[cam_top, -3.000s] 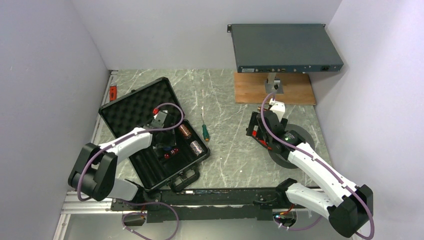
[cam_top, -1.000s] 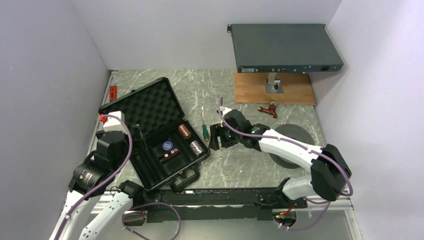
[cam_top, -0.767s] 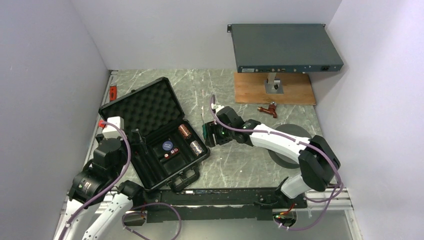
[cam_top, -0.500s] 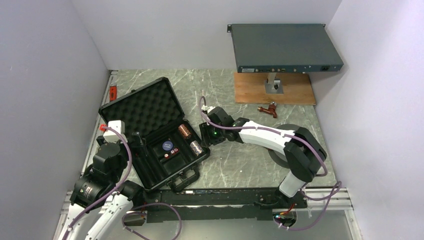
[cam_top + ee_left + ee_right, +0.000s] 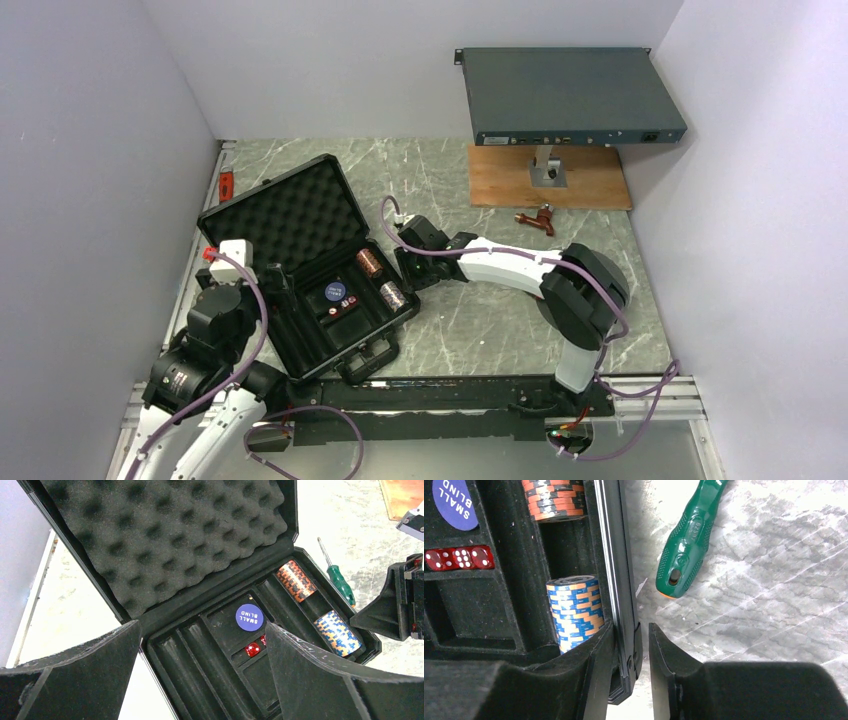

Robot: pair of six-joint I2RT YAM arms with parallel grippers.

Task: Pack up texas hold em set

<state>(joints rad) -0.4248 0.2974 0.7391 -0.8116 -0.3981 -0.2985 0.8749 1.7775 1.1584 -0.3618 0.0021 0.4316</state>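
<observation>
On the bench's (image 5: 480, 320) left half the case (image 5: 300, 215) lies open, with chips (image 5: 574, 612), dice (image 5: 459, 558) and button (image 5: 454, 500) in its tray. The right gripper (image 5: 630, 630) straddles its right wall (image 5: 614, 555), narrowly spread and not pinching. The left gripper (image 5: 202, 627) hangs wide apart above. Closing the lid (image 5: 165, 540) looks next.

The case (image 5: 616, 555) is a hard black shell with a ribbed, faintly shiny rim; its lid lining (image 5: 165, 535), upper left in the left wrist view, is matt black dimpled foam. The chip stacks (image 5: 574, 610) look smooth and dull, the dice (image 5: 459, 558) glossy translucent red, the button (image 5: 455, 500) flat matt blue. The screwdriver (image 5: 686, 540) has a glossy green plastic handle. The table (image 5: 774, 580) is polished veined stone. My right fingers (image 5: 689, 690) are matt, grainy black plastic.
</observation>
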